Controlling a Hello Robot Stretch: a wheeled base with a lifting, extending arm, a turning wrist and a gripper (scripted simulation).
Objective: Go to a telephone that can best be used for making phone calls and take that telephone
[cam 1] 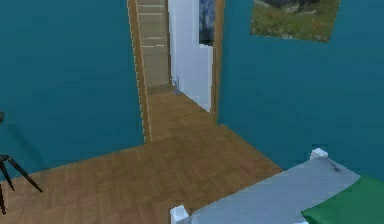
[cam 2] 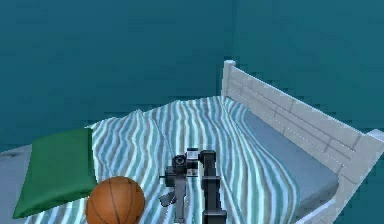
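Bedroom with teal walls, seen at the searching step of the task. To the arm's side lies a bed [cam 2: 300, 172] under a blue-and-white striped cover [cam 2: 205, 122], its white slatted end rail [cam 2: 292, 112] at the arm side view's right. On the cover rest a green pillow [cam 2: 58, 168] toward the arm side view's left and an orange basketball [cam 2: 116, 201] just beside it, nearer the robot. The dark arm [cam 2: 211, 198] reaches out above the cover, and the gripper [cam 2: 174, 176] at its far end hangs near the basketball; whether it is over or touching the cover cannot be told. With the striped cover lying behind its far end, it cannot be told whether the jaws are released or clenched, nor whether they grasp anything. Ahead, a wooden floor [cam 1: 140, 170] runs to an open doorway [cam 1: 172, 62] with a passage beyond; a framed picture [cam 1: 294, 18] hangs on the wall at the forward view's right, and thin dark legs [cam 1: 12, 174] of some stand enter at its left edge. Where the telephone stands cannot be told from this spot. Judged from this, the task is at an early stage, with finding, approach and grasp all to come. The next move calls for driving the base on, probably through the doorway, with the arm drawn in enough to clear the door frame and the bed's corner post [cam 1: 318, 154].
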